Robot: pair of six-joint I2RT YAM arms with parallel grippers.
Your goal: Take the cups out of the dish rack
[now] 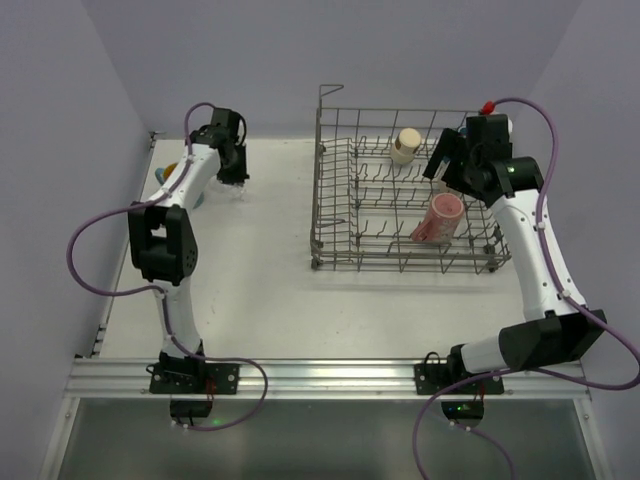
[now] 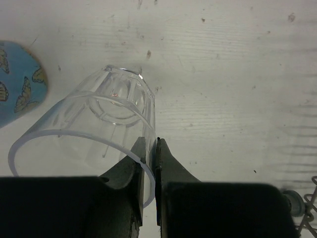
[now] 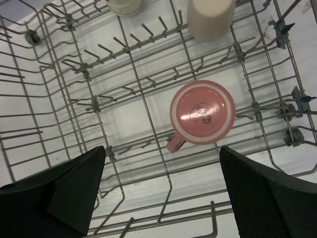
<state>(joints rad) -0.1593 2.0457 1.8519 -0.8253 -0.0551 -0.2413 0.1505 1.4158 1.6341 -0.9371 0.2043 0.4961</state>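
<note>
R gripper wide open, empty; pink cup ahead between fingers, prob light + slick, grab across base. L gripper pinches glass rim.

No legible text anywhere, faint mark under pink cup unreadable
</note>
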